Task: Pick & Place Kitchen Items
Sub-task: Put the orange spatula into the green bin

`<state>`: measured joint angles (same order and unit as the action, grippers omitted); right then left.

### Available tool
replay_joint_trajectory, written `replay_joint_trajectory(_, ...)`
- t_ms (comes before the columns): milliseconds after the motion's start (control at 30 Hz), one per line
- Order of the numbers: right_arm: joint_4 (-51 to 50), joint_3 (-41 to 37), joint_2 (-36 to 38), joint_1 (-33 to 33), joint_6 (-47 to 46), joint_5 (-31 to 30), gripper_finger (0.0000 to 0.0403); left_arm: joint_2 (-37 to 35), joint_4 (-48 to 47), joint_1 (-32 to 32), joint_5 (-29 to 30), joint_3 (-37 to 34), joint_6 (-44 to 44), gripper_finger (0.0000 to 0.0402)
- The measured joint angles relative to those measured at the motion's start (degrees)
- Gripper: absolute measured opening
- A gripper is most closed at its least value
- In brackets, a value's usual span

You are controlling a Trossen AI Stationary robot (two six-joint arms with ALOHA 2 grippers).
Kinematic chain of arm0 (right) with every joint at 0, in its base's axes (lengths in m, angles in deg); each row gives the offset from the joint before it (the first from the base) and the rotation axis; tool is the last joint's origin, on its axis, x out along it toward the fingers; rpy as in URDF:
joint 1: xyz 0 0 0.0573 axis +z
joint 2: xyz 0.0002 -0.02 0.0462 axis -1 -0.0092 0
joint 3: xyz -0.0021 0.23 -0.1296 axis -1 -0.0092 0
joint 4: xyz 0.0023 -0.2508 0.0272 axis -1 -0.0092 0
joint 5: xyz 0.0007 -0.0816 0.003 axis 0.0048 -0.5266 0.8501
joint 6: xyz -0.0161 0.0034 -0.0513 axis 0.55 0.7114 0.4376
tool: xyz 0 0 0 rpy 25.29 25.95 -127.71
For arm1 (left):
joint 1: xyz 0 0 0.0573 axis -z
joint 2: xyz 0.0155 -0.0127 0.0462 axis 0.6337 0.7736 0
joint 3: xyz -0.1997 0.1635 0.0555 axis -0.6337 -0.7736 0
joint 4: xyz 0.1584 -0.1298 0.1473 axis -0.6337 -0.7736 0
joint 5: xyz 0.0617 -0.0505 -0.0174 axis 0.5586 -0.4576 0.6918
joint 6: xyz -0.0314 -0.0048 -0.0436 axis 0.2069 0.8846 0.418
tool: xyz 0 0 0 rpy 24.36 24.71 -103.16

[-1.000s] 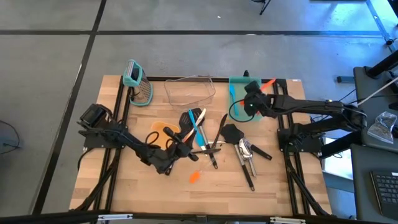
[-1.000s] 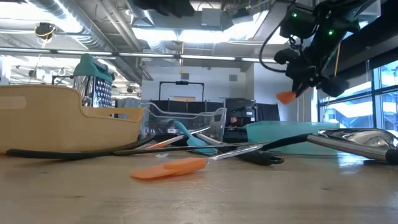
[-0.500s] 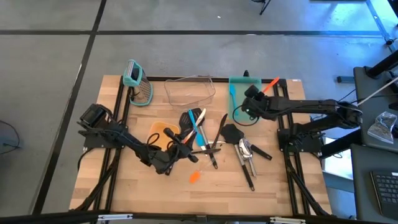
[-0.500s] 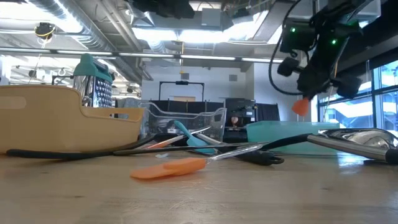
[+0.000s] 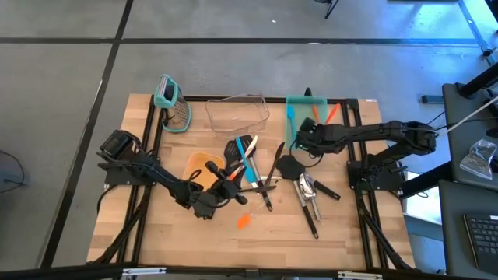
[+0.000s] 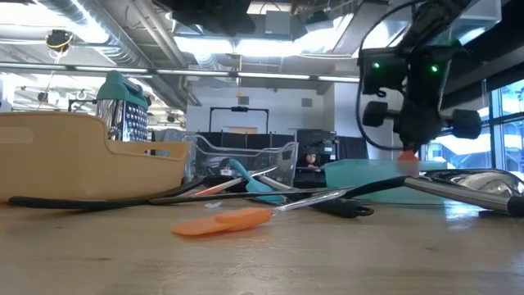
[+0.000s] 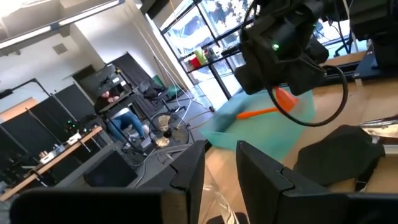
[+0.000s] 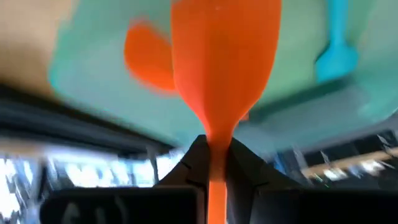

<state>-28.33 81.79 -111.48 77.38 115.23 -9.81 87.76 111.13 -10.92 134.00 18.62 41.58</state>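
Note:
My right gripper (image 5: 303, 141) hangs over the near part of the teal tray (image 5: 299, 105), shut on an orange spatula (image 8: 224, 56) whose blade points down at the tray. In the tray lie a teal spatula (image 8: 339, 43) and another orange piece (image 8: 146, 56). Black turners (image 5: 289, 165), a teal spatula (image 5: 246, 159) and metal pieces (image 5: 307, 190) lie heaped mid-table. A loose orange spatula (image 5: 244, 221) lies nearer the front. My left gripper (image 5: 223, 191) hovers level at the heap's left side, beside a tan bowl (image 5: 198, 165). Its fingers (image 7: 186, 180) are parted with nothing plainly between them. My right gripper pinches the orange spatula at its thin neck (image 8: 216, 144), just behind the blade, between the two fingers. It comes slanting down from the table's right. The spatula is lifted clear; its blade (image 6: 407, 156) hangs just over the tray and its handle (image 5: 331, 113) sticks up behind the gripper.
A teal-handled grater (image 5: 173, 107) and a clear plastic bin (image 5: 237, 113) stand along the far edge. Black rails (image 5: 148, 148) run down both sides of the wooden table. Bare wood lies at the near left and near right.
My right gripper has sunk toward the teal tray and come toward the near edge, tipping and rolling its fingers downward. The orange spatula has gone with it, and its blade is now just above the tray.

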Motion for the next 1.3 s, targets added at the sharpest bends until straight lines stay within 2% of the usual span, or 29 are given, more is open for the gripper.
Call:
replay_joint_trajectory(133,-0.2,3.6,0.0,-0.8,-4.0,11.2,0.0026,0.0,-0.8,0.0,0.0,0.0,-0.3,0.0088)
replay_joint_trajectory(333,-0.7,8.4,0.0,-3.1,-5.5,17.6,0.0026,0.0,-3.0,0.0,0.0,0.0,0.1,0.0088)
replay_joint_trajectory(467,-1.0,8.7,0.0,-4.6,-5.5,20.8,0.0026,0.0,-3.7,0.4,0.1,0.0,0.1,0.0088)
replay_joint_trajectory(733,-2.2,8.7,-4.3,-6.0,-4.2,23.5,0.0026,0.0,-5.1,0.8,0.2,0.0,1.8,0.0088)
replay_joint_trajectory(1100,1.2,8.7,-9.1,-5.1,-2.5,24.4,0.0026,0.0,-13.4,0.5,0.3,0.0,9.3,0.0088)
replay_joint_trajectory(1300,1.6,8.7,-9.9,-5.1,-3.7,24.6,0.0026,0.0,-15.0,0.5,0.6,0.0,10.5,0.0071)
